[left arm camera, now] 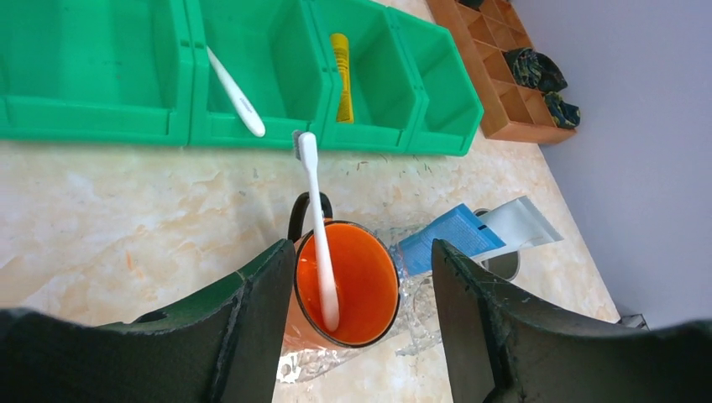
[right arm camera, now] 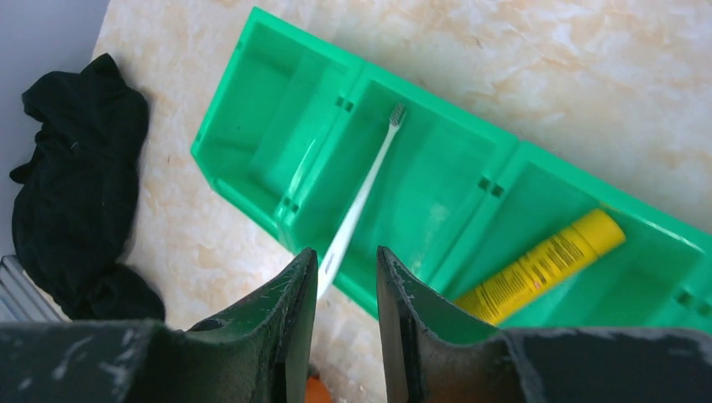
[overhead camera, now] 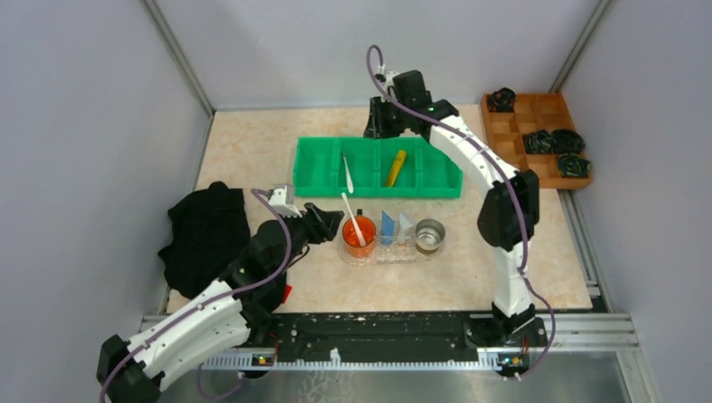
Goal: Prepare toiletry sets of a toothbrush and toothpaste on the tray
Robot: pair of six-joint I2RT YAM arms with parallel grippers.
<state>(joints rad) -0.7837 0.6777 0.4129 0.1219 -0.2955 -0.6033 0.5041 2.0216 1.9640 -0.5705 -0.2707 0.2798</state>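
The clear tray [overhead camera: 395, 254] holds an orange cup [overhead camera: 358, 237], a blue toothpaste [overhead camera: 387, 227], a white toothpaste [overhead camera: 405, 225] and a metal cup [overhead camera: 430, 236]. One white toothbrush [overhead camera: 353, 218] stands in the orange cup. A second toothbrush [overhead camera: 347, 172] and the yellow toothpaste [overhead camera: 395, 168] lie in the green bin [overhead camera: 319, 172]. My left gripper [overhead camera: 334, 225] is open and empty just left of the orange cup [left arm camera: 348, 285], which sits between its fingers in the left wrist view. My right gripper [overhead camera: 379, 126] hovers high behind the bin, jaws slightly apart and empty, above the bin's toothbrush [right arm camera: 361, 201].
A brown wooden compartmented box [overhead camera: 537, 134] with black rolled items stands at the back right. A black cloth [overhead camera: 206, 235] lies at the left, under my left arm. Grey walls close the table on three sides.
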